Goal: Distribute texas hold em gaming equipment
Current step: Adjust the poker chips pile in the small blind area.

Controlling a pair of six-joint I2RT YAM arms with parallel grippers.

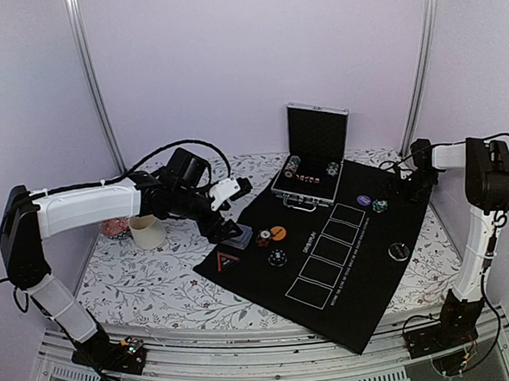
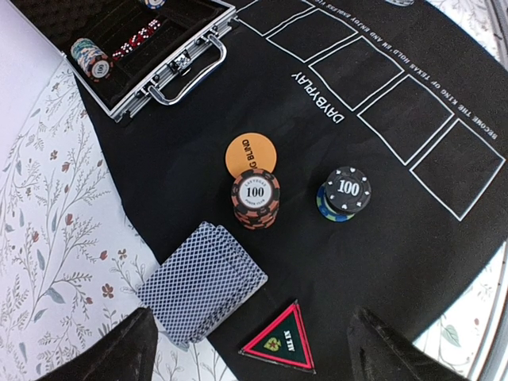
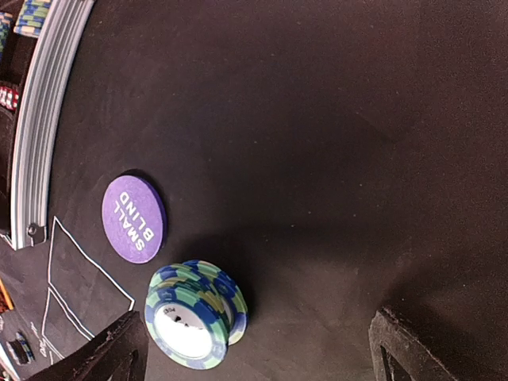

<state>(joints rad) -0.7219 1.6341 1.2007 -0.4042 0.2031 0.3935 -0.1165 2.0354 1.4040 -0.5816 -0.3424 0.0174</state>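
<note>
My left gripper (image 2: 258,359) hangs open above the mat's left corner, with the grey-blue card deck (image 2: 202,282) and a red-edged triangle marker (image 2: 279,348) lying below it, untouched. Beyond them sit an orange disc (image 2: 250,152), an orange-black chip stack (image 2: 255,198) and a black stack on blue-green chips (image 2: 344,193). My right gripper (image 3: 266,353) is wide open low over the mat. A blue-green chip stack (image 3: 194,321) stands free between its fingers, close to the left fingertip (image 3: 103,353), beside the purple small blind disc (image 3: 133,218). In the top view the left gripper (image 1: 231,226) and right gripper (image 1: 403,190) flank the mat.
The black mat (image 1: 346,271) with printed card boxes covers the table's middle. An open metal case (image 1: 313,165) with more chips stands at its far edge. A cream cup (image 1: 147,232) sits left under the left arm. A black disc (image 1: 400,251) lies near the mat's right edge.
</note>
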